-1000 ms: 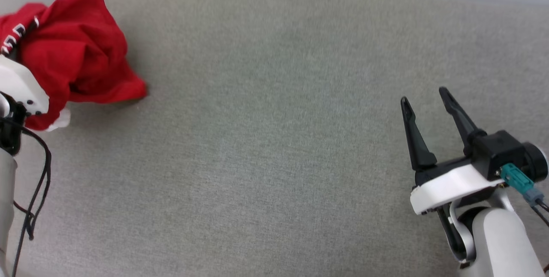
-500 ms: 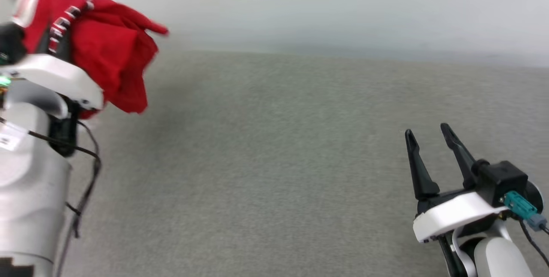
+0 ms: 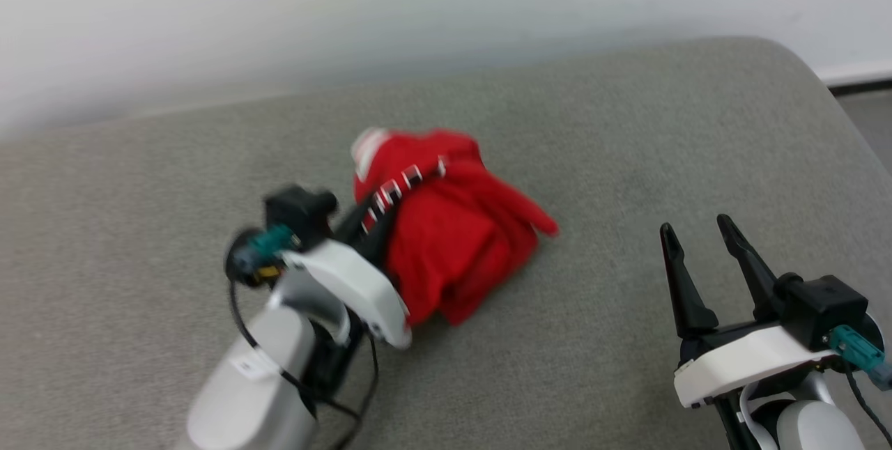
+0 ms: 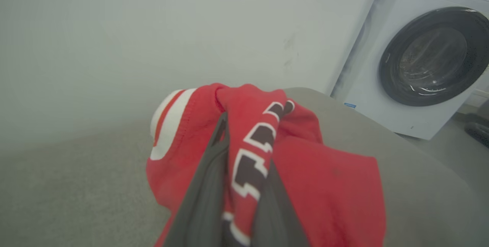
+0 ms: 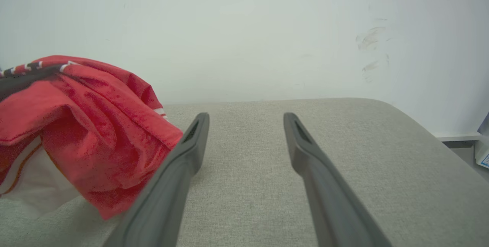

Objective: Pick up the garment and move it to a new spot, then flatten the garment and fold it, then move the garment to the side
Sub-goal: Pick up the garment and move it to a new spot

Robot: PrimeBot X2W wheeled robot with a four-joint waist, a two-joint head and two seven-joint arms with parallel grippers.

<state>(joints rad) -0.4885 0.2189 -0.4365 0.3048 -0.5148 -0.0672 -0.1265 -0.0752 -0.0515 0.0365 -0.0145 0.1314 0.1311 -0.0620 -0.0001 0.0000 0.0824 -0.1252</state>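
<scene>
The left end effector is clenched on the garment – a fold with the black lettering pinched between its fingers – and the red bundle hangs bunched over the middle of the grey surface. The right end effector is released, fingers spread, well apart to the right

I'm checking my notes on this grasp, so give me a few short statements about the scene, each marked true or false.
1. The left gripper is shut on the garment. True.
2. The right gripper holds a sleeve. False: it is open and empty, apart from the cloth.
3. The garment lies spread flat. False: it hangs bunched in the air.
4. A washing machine stands past the grey surface. True.
</scene>
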